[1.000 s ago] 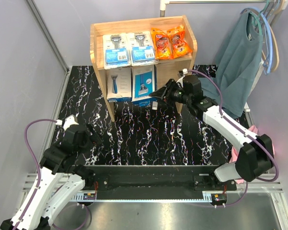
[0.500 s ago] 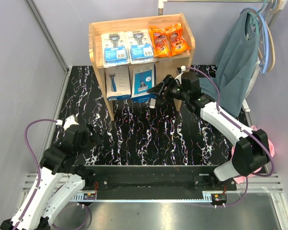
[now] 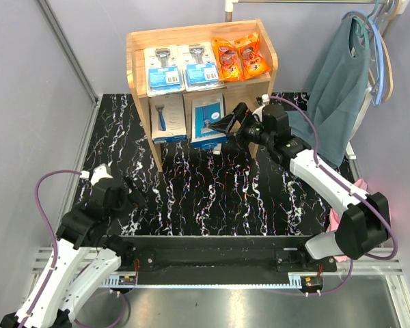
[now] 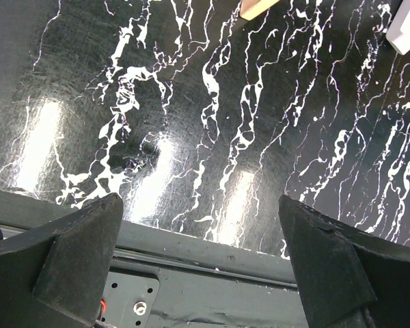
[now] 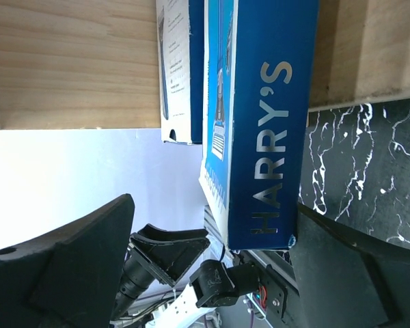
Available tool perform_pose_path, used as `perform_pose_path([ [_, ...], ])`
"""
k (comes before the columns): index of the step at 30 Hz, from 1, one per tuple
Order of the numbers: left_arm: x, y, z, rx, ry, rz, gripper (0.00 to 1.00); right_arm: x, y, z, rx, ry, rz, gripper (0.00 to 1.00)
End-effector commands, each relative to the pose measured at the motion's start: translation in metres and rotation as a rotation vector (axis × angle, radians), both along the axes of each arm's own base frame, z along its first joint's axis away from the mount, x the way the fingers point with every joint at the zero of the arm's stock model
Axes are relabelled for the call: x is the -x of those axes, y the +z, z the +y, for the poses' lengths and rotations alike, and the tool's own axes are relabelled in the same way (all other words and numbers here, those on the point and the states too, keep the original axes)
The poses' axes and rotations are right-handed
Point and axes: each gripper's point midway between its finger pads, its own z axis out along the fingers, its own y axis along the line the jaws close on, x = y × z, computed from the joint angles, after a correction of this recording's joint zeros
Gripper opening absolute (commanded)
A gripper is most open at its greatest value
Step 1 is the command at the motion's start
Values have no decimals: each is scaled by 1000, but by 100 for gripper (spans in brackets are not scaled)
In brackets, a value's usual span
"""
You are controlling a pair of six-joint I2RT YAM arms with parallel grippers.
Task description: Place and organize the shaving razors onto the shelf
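The pale wood shelf (image 3: 138, 75) stands at the back of the black marble table (image 3: 212, 191). Its top tier holds two blue blister razor packs (image 3: 165, 70) (image 3: 201, 67) and two orange packets (image 3: 227, 60) (image 3: 253, 57). Two white-and-blue boxes (image 3: 168, 117) (image 3: 207, 121) stand on the lower tier. My right gripper (image 3: 222, 133) is open at the right box's edge. In the right wrist view the blue "HARRY'S" side (image 5: 273, 123) sits between the spread fingers (image 5: 61, 273), close to the right one, with the gripper (image 5: 212, 260) open. My left gripper (image 3: 130, 197) (image 4: 205, 266) hangs open and empty over the near left table.
A teal shirt on hangers (image 3: 342, 89) hangs at the right beside the shelf. Something pink (image 3: 342, 219) lies by the right arm's base. A metal rail (image 3: 260, 273) runs along the near edge. The shelf's foot (image 4: 260, 7) shows in the left wrist view.
My right gripper has opened wide and let go of the right white-and-blue box, which now stands on the lower tier. The left arm has not moved.
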Motion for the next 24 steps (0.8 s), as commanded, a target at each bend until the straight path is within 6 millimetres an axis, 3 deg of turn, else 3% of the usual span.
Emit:
perform_pose_path([
  [1, -6, 9, -7, 31, -22, -49, 99, 8, 16, -10, 19, -30, -49, 99],
  [6, -6, 8, -8, 36, -29, -45, 99, 10, 6, -14, 49, -39, -29, 100],
  [14, -14, 9, -33, 59, -173, -35, 99, 10, -4, -20, 89, -66, -6, 98],
  [15, -18, 12, -38, 77, -195, -58, 99, 10, -4, -21, 90, -71, -7, 85],
  [19, -23, 29, -48, 118, -235, -131, 99, 8, -4, -20, 86, -77, 6, 51],
  [22, -28, 39, -50, 120, -243, -155, 99, 5, -5, -21, 84, -94, 14, 40],
  [24, -32, 41, -56, 128, -263, -151, 99, 4, -4, -21, 84, -101, 9, 39],
])
